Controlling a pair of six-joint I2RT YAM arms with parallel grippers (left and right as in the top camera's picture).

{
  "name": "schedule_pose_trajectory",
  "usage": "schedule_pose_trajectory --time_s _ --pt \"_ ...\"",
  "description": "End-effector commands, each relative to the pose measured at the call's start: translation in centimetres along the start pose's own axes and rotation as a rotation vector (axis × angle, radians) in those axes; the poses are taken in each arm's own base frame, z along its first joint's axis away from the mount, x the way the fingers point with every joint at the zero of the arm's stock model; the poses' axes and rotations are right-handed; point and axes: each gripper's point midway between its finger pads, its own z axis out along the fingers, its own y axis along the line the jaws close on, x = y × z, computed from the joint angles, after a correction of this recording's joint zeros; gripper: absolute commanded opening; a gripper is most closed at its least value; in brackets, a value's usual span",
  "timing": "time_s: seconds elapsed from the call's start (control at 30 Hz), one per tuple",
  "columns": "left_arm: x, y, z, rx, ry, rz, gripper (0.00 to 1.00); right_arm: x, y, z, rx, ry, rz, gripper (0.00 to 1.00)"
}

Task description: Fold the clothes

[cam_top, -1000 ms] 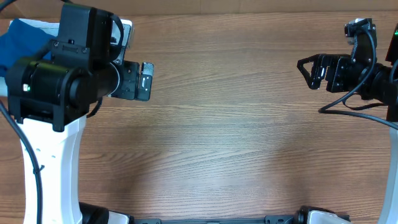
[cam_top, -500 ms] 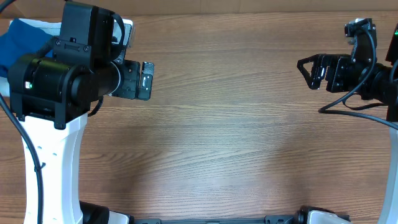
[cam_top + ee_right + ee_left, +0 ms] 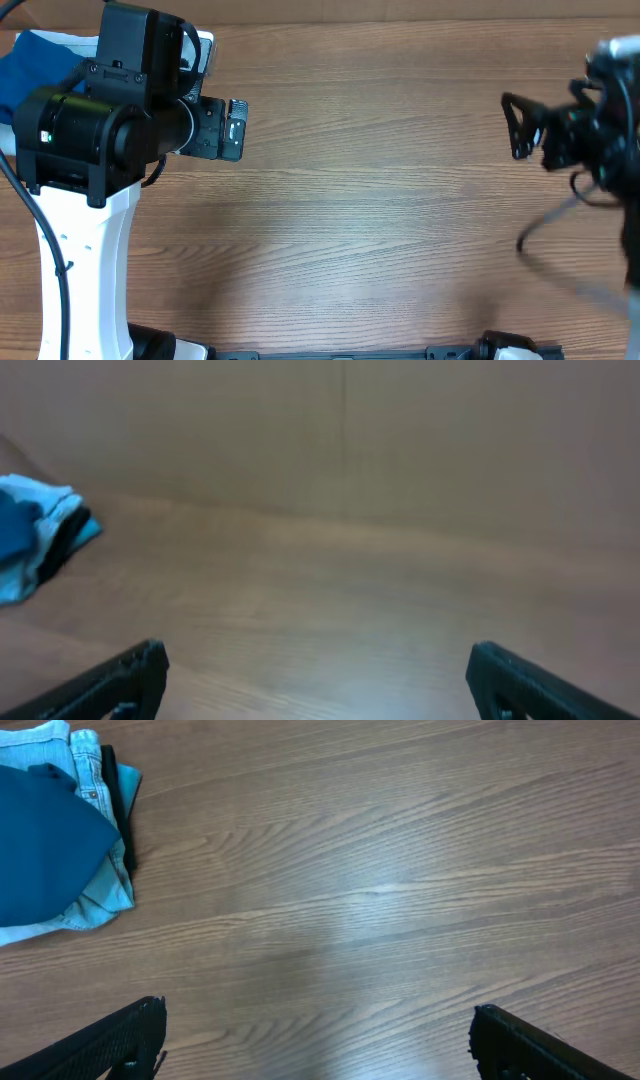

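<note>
1. Rightward in the overhead view is where the right pincer [image 3: 512, 127] is shifting compared with a second ago, its arm smearing with motion blur, while the left arm [image 3: 90, 140] is staying where it was.
2. We are seeing the right pincer's two black fingers [image 3: 120, 680] standing wide apart, with nothing but bare wood between them.
3. We are seeing the left pincer [image 3: 315, 1020] hanging over the brown wood-grain surface [image 3: 380, 220], its fingers likewise spread wide and gripping nothing.
4. We are finding the deep teal-blue soft knit polo shirt [image 3: 45, 845] lying crumpled at the upper left corner of the surface, resting on top of the pale light-blue denim jeans [image 3: 100, 900] and touching them.
5. From overhead, the left arm is covering most of that pile, so only a blue patch of the shirt is peeking out beside it.
6. We are noting that the left pincer is hanging near the pile but apart from it, and the right pincer is well apart from it.
7. Through the right wrist camera, the pile is showing only as a small, blurred heap at the left edge.
</note>
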Motion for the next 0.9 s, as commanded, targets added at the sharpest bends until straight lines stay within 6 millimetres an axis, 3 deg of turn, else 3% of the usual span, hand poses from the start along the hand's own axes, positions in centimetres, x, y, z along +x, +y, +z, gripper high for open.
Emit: schedule_pose_trajectory --time_s 0.0,0.2,0.43,0.67,0.87 --pt "0.2 -0.3 0.3 0.004 0.014 -0.003 1.00 4.3 0.6 -0.3 0.014 -0.005 -0.087 1.00" --pt "0.2 -0.2 0.3 0.004 0.014 -0.004 1.00 13.4 2.0 -0.8 0.010 0.054 -0.090 1.00" --pt "0.2 -0.2 0.3 0.004 0.014 -0.004 1.00 21.5 2.7 -0.2 0.005 0.098 -0.071 1.00" --pt "0.2 -0.3 0.3 0.004 0.014 -0.003 1.00 27.7 2.7 2.3 -0.005 0.103 -0.065 1.00" --pt "0.2 -0.2 0.3 0.004 0.013 -0.004 1.00 30.5 2.8 2.9 -0.009 0.105 -0.061 1.00"
